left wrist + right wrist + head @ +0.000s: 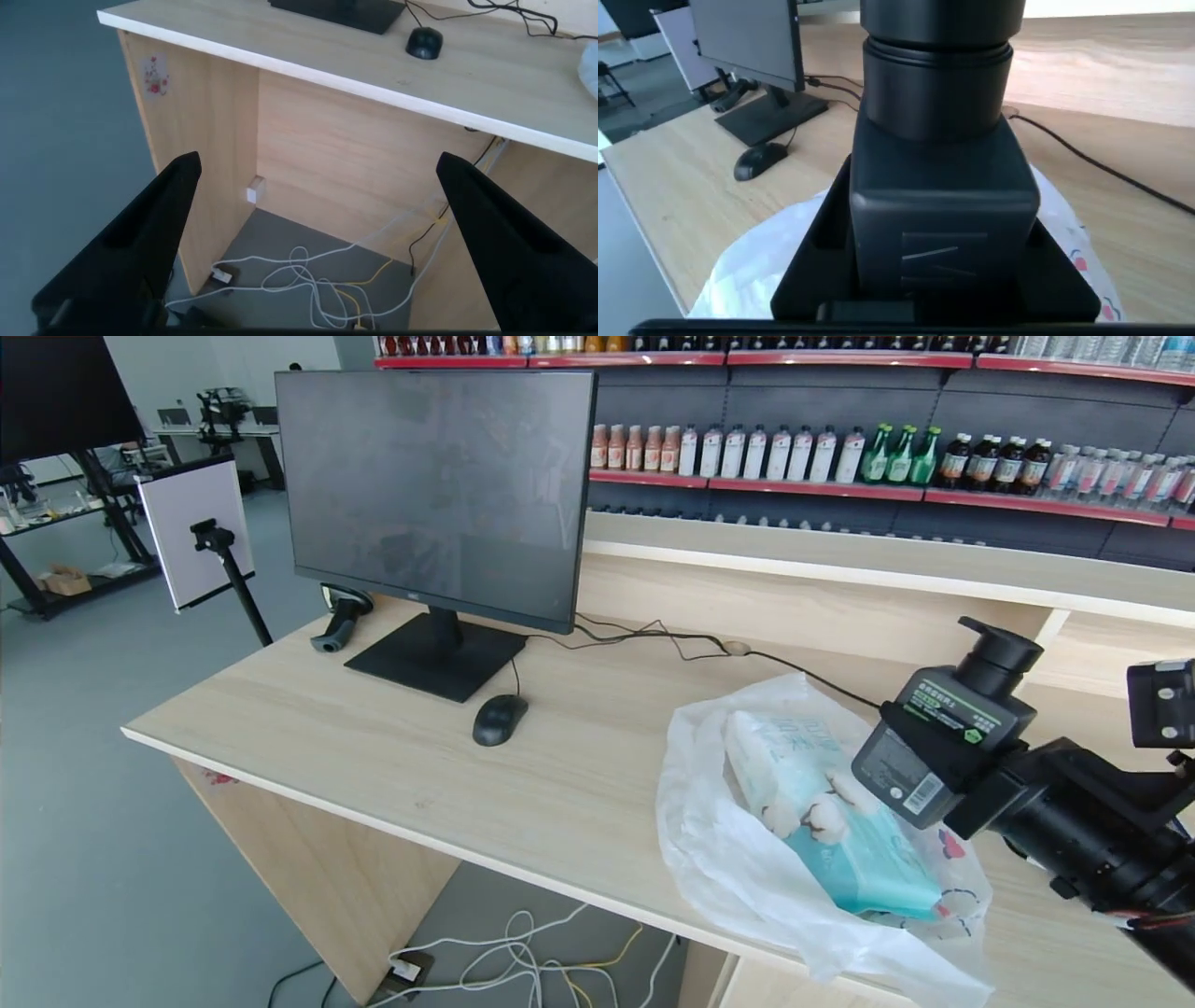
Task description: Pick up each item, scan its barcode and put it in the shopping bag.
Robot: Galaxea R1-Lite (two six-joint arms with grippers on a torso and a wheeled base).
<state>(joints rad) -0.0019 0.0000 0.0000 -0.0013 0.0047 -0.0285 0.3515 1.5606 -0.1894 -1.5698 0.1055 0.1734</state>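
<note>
Black square pump bottle [943,733] with green label and barcode, tilted, pinched by right gripper [936,763] just over translucent white plastic shopping bag [709,840] holding teal tissue pack [822,831] on pale wooden surface [373,747]; black mouse [499,719] and dark flat monitor [439,490] well apart; left gripper [318,233] spread, empty

A: How much of the tissue pack [822,803] shows?
B: Part only. The black pump bottle [943,728] covers one corner, and the shopping bag [709,821] leaves its near end uncovered.
A: And the bottle's head?
B: In the right wrist view, cut off at the edge. The scanner [338,621] sits half behind the monitor [439,495].
</note>
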